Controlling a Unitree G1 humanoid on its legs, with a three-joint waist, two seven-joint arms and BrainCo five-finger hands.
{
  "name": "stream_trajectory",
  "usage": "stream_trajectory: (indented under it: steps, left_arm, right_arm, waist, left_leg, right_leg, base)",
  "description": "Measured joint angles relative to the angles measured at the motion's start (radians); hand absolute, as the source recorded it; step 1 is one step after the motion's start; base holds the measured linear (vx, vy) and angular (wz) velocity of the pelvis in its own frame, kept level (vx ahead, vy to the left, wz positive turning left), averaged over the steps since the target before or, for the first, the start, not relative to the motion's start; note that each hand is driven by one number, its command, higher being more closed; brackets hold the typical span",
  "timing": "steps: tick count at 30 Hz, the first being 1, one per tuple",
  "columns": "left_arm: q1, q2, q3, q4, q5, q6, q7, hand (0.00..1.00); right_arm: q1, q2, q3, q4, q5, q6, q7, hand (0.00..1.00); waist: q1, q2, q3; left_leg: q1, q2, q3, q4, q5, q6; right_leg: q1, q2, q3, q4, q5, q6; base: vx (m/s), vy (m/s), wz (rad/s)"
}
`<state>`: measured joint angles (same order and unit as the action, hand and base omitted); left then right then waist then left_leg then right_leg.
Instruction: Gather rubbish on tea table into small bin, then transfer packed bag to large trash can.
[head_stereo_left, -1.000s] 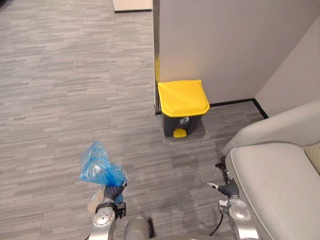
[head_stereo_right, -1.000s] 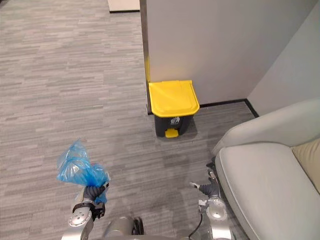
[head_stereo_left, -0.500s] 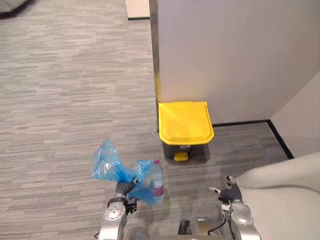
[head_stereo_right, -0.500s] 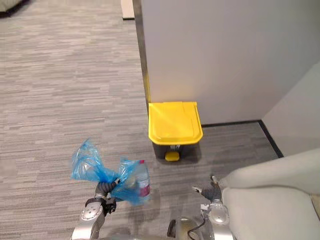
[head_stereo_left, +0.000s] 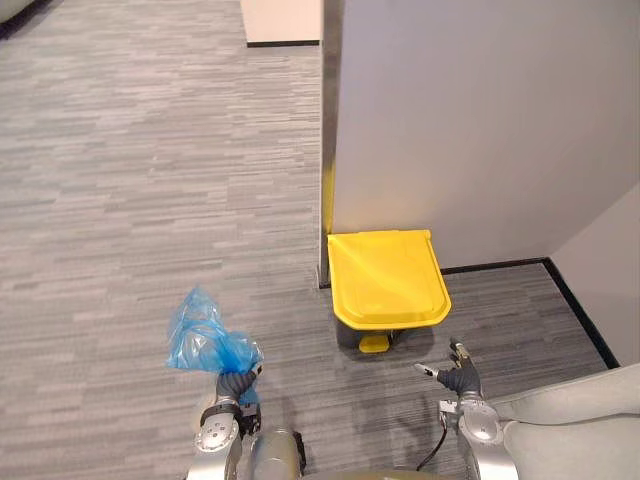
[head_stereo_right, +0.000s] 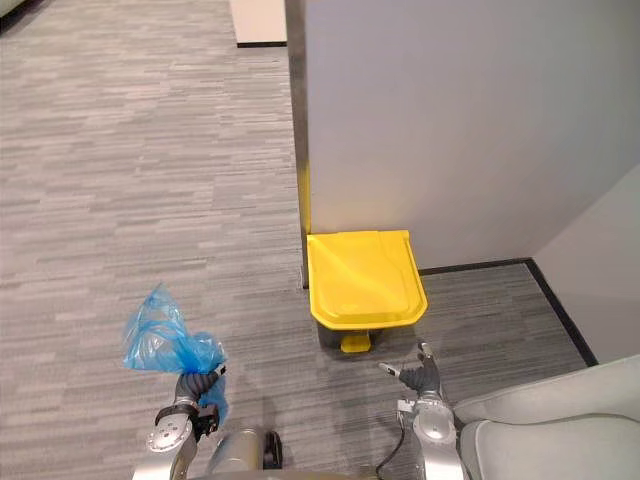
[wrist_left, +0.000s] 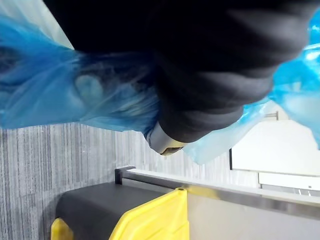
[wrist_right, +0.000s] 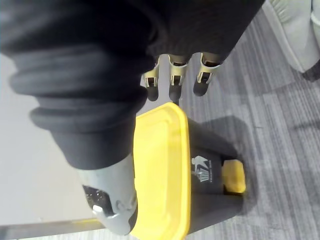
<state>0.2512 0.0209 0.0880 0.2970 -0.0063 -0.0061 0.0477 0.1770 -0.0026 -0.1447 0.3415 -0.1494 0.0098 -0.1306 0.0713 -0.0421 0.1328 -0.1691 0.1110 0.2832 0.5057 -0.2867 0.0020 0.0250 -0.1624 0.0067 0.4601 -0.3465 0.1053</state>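
The view has swung and closed in over the last second, so the large trash can (head_stereo_left: 388, 300) now sits nearer and lower in view. That is the camera's shift, not the can's. The blue bag (head_stereo_left: 205, 340), which half a second ago swung out to the side with a bottle showing in it, now hangs gathered close above the left hand (head_stereo_left: 233, 385). That hand is clenched round the bag's twisted neck and holds it off the carpet floor (head_stereo_left: 140, 180). From the bag the can lies ahead and to the right, with open carpet between them. Its front and yellow pedal (head_stereo_left: 374, 343) face the robot, and its back stands against the grey wall (head_stereo_left: 480, 130). The right hand (head_stereo_left: 455, 378) is the nearer one to the can, just to the right of the pedal, with its fingers (wrist_right: 172, 82) relaxed and straight, holding nothing. What stands in the way is the yellow lid (head_stereo_left: 390, 275). It lies flat and shut, so it probably has to be raised, by the pedal or by the free hand, before the bag can go in. The pale sofa (head_stereo_left: 580, 425) crowds the right side.
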Motion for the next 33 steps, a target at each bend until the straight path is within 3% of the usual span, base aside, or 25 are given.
stream_trajectory:
  steps: [1,2,3,4,5,7,8,9,10,11,13,15,18,26,33]
  left_arm:
    - [0.008,0.011,-0.009,0.000,0.000,0.000,0.000,1.00]
    - [0.010,0.016,-0.012,0.000,0.000,0.000,0.000,1.00]
    - [0.010,0.019,-0.017,-0.001,0.000,0.000,0.002,1.00]
    - [0.009,0.023,-0.019,-0.001,0.000,0.000,0.002,1.00]
    - [0.007,0.032,-0.015,-0.001,0.000,-0.001,0.006,1.00]
    - [0.000,0.030,-0.016,0.001,-0.001,-0.001,0.014,1.00]
    - [-0.012,0.033,-0.010,0.019,-0.002,-0.003,0.017,1.00]
    - [-0.018,0.038,-0.003,0.040,-0.002,-0.004,0.018,1.00]
    - [-0.030,0.019,-0.002,0.082,-0.003,0.002,0.019,1.00]
    - [-0.028,0.005,-0.001,0.093,-0.003,0.002,0.018,1.00]
    - [-0.027,-0.017,0.001,0.097,-0.003,0.000,0.016,1.00]
    - [-0.035,-0.035,0.002,0.099,-0.003,-0.004,0.007,1.00]
    - [-0.042,-0.037,-0.002,0.109,-0.003,-0.004,-0.004,1.00]
    - [-0.056,-0.024,-0.001,0.186,-0.003,-0.003,-0.003,1.00]
    - [-0.053,0.033,0.003,0.223,-0.003,-0.003,0.002,1.00]
  right_arm:
    - [-0.003,0.001,-0.001,0.002,-0.002,0.000,0.001,0.00]
    - [-0.002,0.001,-0.001,0.009,-0.003,0.000,0.001,0.00]
    - [-0.002,0.001,-0.001,0.034,-0.010,0.001,0.001,0.00]
    - [0.000,0.003,-0.001,0.045,-0.010,0.002,0.002,0.00]
    - [0.005,0.008,0.002,0.055,-0.010,0.007,0.002,0.00]
    - [0.002,0.007,0.001,0.057,-0.010,0.008,0.002,0.00]
    - [-0.005,0.006,-0.003,0.071,-0.010,0.006,0.002,0.00]
    - [-0.006,0.004,-0.002,0.084,-0.010,0.006,0.001,0.00]
    - [-0.006,-0.009,-0.007,0.117,-0.010,0.007,0.000,0.00]
    - [-0.007,-0.020,-0.007,0.126,-0.010,0.009,0.000,0.00]
    - [-0.013,-0.024,-0.008,0.126,-0.010,0.009,0.001,0.00]
    - [-0.014,-0.030,-0.045,0.133,-0.010,0.009,0.000,0.00]
    - [-0.017,-0.029,-0.050,0.147,-0.009,0.006,0.000,0.00]
    - [-0.014,-0.030,-0.093,0.196,-0.008,0.005,-0.001,0.00]
    - [-0.036,-0.037,-0.094,0.271,-0.007,0.000,-0.001,0.00]
  waist:
    - [-0.002,-0.002,-0.001]
    - [-0.002,-0.002,-0.001]
    - [-0.007,0.000,-0.001]
    - [-0.013,-0.003,-0.002]
    - [-0.031,-0.004,-0.004]
    - [-0.039,-0.010,-0.008]
    - [-0.044,-0.017,-0.012]
    - [-0.047,-0.033,-0.021]
    - [-0.057,0.002,-0.030]
    - [-0.048,0.023,-0.035]
    - [-0.051,0.036,-0.039]
    - [-0.053,0.067,-0.052]
    - [-0.055,0.068,-0.055]
    - [-0.055,0.068,-0.060]
    - [-0.053,0.068,-0.063]
  left_leg:
    - [0.045,-0.011,0.020,-0.031,-0.010,0.002]
    - [0.062,-0.015,0.023,-0.045,-0.013,0.004]
    - [0.098,-0.021,0.022,-0.075,-0.018,0.009]
    - [0.114,-0.023,0.021,-0.089,-0.018,0.008]
    - [0.138,-0.023,0.020,-0.110,-0.013,0.000]
    - [0.165,-0.012,0.016,-0.127,-0.011,-0.007]
    - [0.169,-0.003,0.000,-0.115,-0.008,-0.019]
    - [0.172,-0.013,-0.017,-0.113,-0.009,-0.034]
    - [0.179,0.008,-0.055,-0.113,-0.010,-0.045]
    - [0.180,0.029,-0.065,-0.105,0.008,-0.059]
    - [0.189,0.027,-0.079,-0.146,0.015,-0.055]
    - [0.237,0.028,-0.088,-0.268,0.059,-0.071]
    - [0.257,0.028,-0.091,-0.293,0.072,-0.082]
    - [0.269,-0.009,-0.102,-0.298,0.119,-0.064]
    - [0.265,-0.032,-0.139,-0.333,0.128,-0.050]
  right_leg:
    - [-0.063,-0.018,0.004,0.148,0.026,0.042]
    - [-0.097,-0.025,0.002,0.218,0.048,0.045]
    - [-0.160,-0.030,0.000,0.344,0.083,0.037]
    - [-0.182,-0.029,-0.004,0.379,0.070,0.031]
    - [-0.222,-0.026,-0.018,0.399,0.040,-0.008]
    - [-0.294,0.004,-0.045,0.353,0.002,-0.035]
    - [-0.313,0.041,-0.059,0.191,0.030,-0.044]
    - [-0.308,0.050,-0.057,0.100,0.110,-0.063]
    - [-0.262,0.074,-0.081,0.064,0.126,-0.083]
    - [-0.235,0.093,-0.082,0.016,0.140,-0.097]
    - [-0.190,0.098,-0.090,-0.039,0.149,-0.108]
    - [-0.154,0.127,-0.091,-0.083,0.154,-0.109]
    - [-0.115,0.132,-0.091,-0.144,0.171,-0.099]
    - [-0.005,0.107,-0.085,-0.349,0.278,-0.064]
    - [0.020,0.105,-0.089,-0.457,0.365,-0.061]
  base:
    - [0.16,0.057,-0.49]
    - [0.19,0.049,-0.32]
    - [0.14,0.014,-0.09]
    - [0.20,-0.016,0.05]
    - [0.22,-0.081,0.17]
    - [0.27,-0.173,0.20]
    - [0.24,-0.183,0.25]
    - [0.26,-0.122,0.38]
    - [0.22,-0.067,0.09]
    - [0.30,-0.092,-0.07]
    - [0.21,-0.101,-0.10]
    - [0.12,-0.033,-0.05]
    - [0.09,0.005,-0.03]
    - [0.03,0.063,-0.01]
    - [-0.04,0.044,0.03]
